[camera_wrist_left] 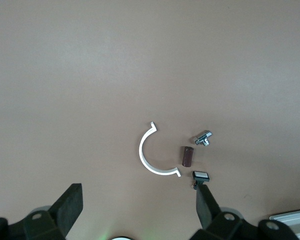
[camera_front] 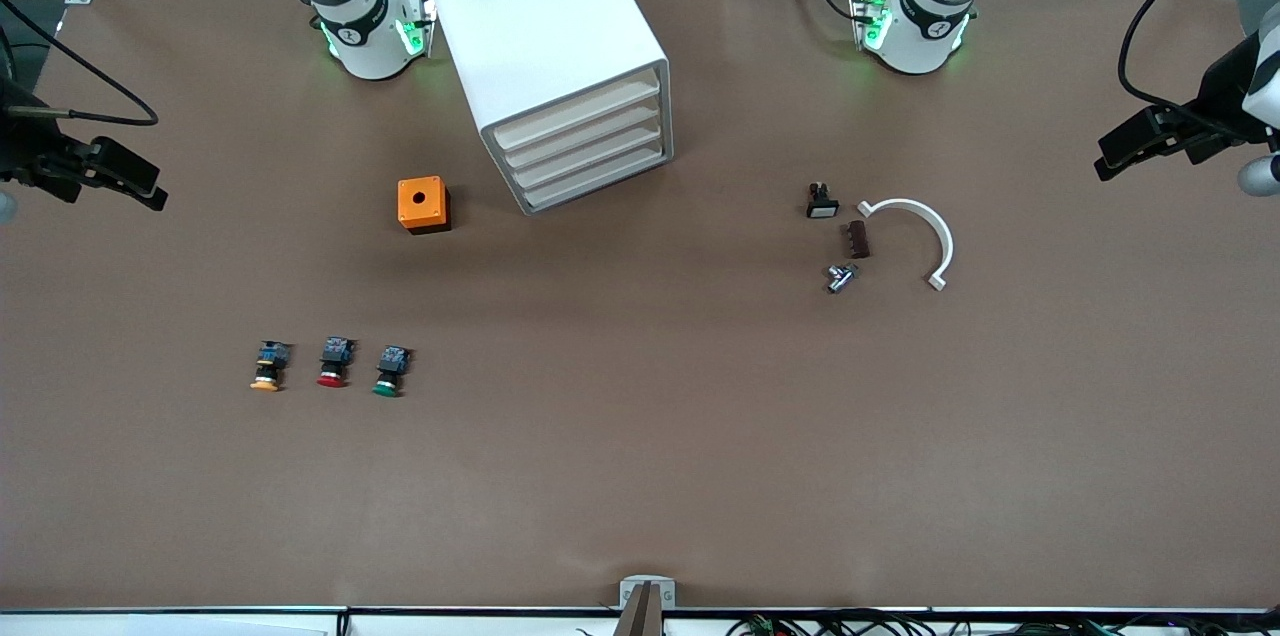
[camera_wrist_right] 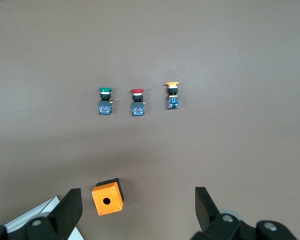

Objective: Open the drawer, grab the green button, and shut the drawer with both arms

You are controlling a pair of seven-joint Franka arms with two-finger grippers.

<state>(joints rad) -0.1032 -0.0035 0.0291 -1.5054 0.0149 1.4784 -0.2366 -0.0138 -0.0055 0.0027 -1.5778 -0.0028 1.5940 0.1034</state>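
Note:
The white cabinet (camera_front: 548, 36) stands between the arm bases; its four cream drawer fronts (camera_front: 588, 142) are all shut. The green-capped button (camera_front: 390, 371) lies on the table in a row with a red-capped (camera_front: 334, 363) and a yellow-capped one (camera_front: 268, 366), nearer the front camera toward the right arm's end. It also shows in the right wrist view (camera_wrist_right: 105, 100). My right gripper (camera_front: 128, 180) (camera_wrist_right: 137, 197) is open and empty, high over the right arm's end of the table. My left gripper (camera_front: 1135, 144) (camera_wrist_left: 140, 192) is open and empty, high over the left arm's end.
An orange box (camera_front: 423, 204) with a round hole sits beside the cabinet. Toward the left arm's end lie a white half ring (camera_front: 925, 234), a brown block (camera_front: 857, 239), a metal piece (camera_front: 840, 277) and a small black switch (camera_front: 822, 202).

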